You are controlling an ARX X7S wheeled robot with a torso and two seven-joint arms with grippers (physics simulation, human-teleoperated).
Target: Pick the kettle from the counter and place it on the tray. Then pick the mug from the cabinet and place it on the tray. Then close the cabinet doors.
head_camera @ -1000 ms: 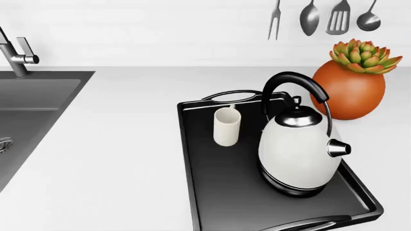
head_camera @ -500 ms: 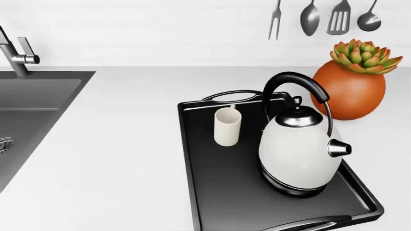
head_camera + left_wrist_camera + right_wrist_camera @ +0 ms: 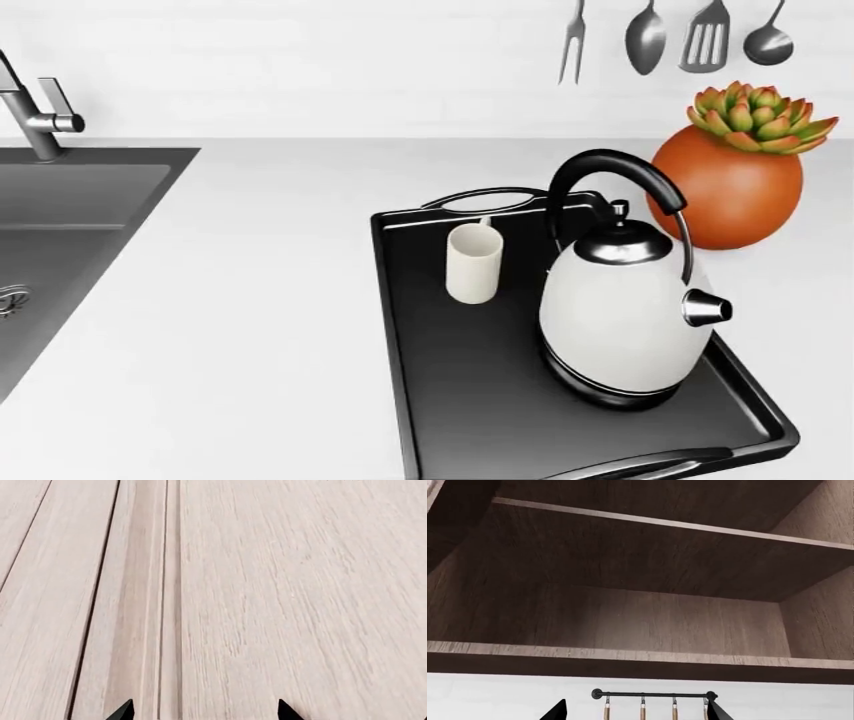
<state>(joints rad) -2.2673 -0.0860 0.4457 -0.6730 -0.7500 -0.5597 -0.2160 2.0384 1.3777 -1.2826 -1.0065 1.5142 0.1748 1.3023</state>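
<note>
On the black tray (image 3: pixel 461 405) stands the white kettle (image 3: pixel 621 320), upright, with its spout to the right. The small cream mug (image 3: pixel 474 265) is upright on the tray's far left part, apart from the kettle. The tray rests on the white counter (image 3: pixel 240 300). No arm appears in the head view. My left gripper (image 3: pixel 205 716) is open, its tips wide apart close to a pale wood cabinet door (image 3: pixel 267 605). My right gripper (image 3: pixel 635 716) is open too, facing the dark inside of the open cabinet (image 3: pixel 627 615) with bare shelves.
An orange succulent pot (image 3: pixel 727 190) sits just behind the tray's right corner. A dark sink (image 3: pixel 60 230) with a faucet (image 3: pixel 34 115) is at the left. Utensils (image 3: pixel 674 35) hang on the wall, on a rail (image 3: pixel 654 695) below the cabinet.
</note>
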